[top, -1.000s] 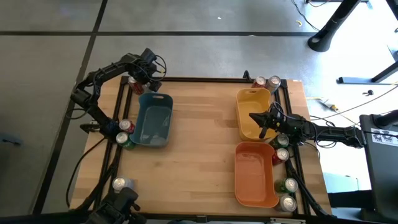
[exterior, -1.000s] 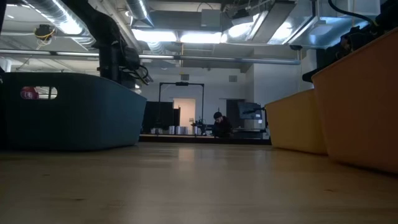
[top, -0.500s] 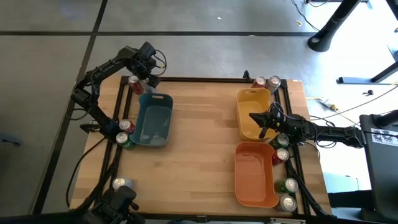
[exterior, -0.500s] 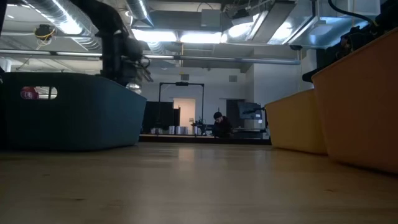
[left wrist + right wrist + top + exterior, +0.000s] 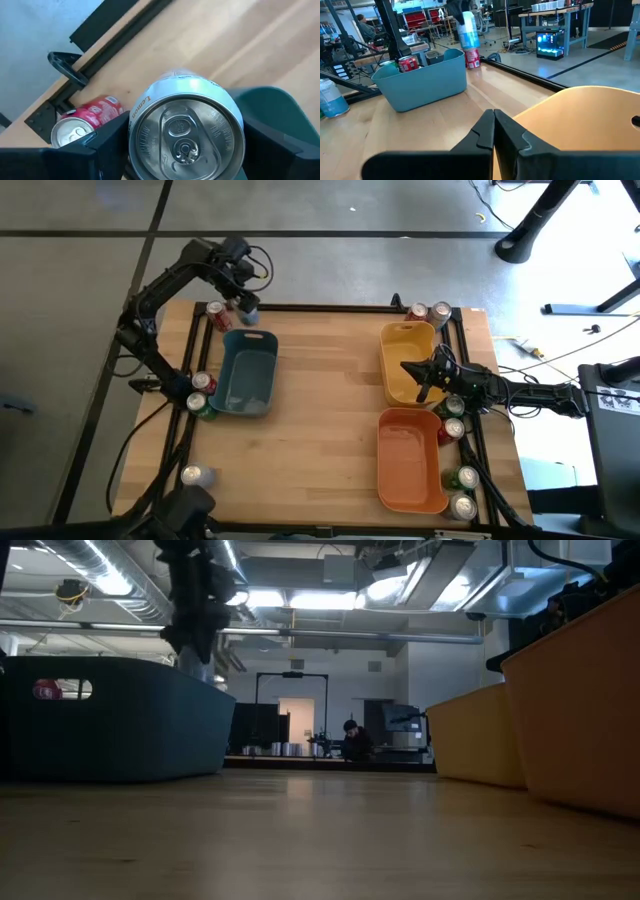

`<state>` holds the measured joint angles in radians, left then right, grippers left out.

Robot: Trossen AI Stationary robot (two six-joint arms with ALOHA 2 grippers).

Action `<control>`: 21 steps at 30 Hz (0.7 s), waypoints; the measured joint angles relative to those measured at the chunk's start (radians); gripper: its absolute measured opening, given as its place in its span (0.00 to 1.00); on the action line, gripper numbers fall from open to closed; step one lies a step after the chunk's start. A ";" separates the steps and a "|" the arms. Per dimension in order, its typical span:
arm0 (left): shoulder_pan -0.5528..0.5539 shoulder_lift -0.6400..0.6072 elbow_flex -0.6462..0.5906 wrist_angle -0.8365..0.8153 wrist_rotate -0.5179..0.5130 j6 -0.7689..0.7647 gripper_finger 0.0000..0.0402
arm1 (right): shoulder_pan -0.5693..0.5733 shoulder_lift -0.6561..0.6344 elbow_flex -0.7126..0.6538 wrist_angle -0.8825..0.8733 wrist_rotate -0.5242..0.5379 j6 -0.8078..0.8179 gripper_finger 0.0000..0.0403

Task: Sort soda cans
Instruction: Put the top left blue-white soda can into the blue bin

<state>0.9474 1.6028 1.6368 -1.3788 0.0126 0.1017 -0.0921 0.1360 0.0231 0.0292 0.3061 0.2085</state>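
Silver soda can (image 5: 187, 131) clamped between fingers of left gripper (image 5: 243, 302), lifted above far rim of blue-grey bin (image 5: 245, 375) — red can (image 5: 89, 121) on table just beside. Right gripper (image 5: 422, 385) pressed shut, empty — over yellow bin (image 5: 406, 340).

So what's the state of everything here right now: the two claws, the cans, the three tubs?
Left gripper: shut on a silver can, lifted above the table's far-left corner.
Right gripper: shut, empty, over the yellow bin.
Red can: upright on the table.
Blue-grey bin: empty.
Orange bin: empty.
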 joint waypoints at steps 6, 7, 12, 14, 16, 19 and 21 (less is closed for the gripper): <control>-0.071 0.000 0.056 -0.081 0.016 -0.018 0.72 | 0.000 0.000 0.000 0.000 0.000 -0.004 0.02; -0.086 0.000 0.062 -0.099 0.023 -0.020 0.72 | 0.000 0.000 0.000 0.000 0.000 -0.005 0.02; -0.166 -0.011 0.075 -0.147 0.035 -0.051 0.72 | 0.000 0.000 0.000 0.000 0.000 -0.007 0.02; -0.200 -0.020 0.075 -0.154 0.034 -0.080 0.72 | 0.000 0.000 0.000 0.000 0.000 -0.007 0.02; -0.238 -0.027 0.074 -0.155 0.032 -0.105 0.72 | 0.000 0.000 0.000 0.000 0.000 -0.007 0.02; -0.296 -0.035 0.073 -0.160 0.030 -0.135 0.72 | 0.000 0.000 0.000 0.000 0.000 -0.008 0.02; -0.335 -0.041 0.073 -0.149 0.029 -0.136 0.72 | 0.000 0.000 0.000 0.000 0.000 -0.014 0.02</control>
<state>0.6125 1.5616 1.7096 -1.5279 0.0415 -0.0345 -0.0921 0.1364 0.0231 0.0288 0.3058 0.1942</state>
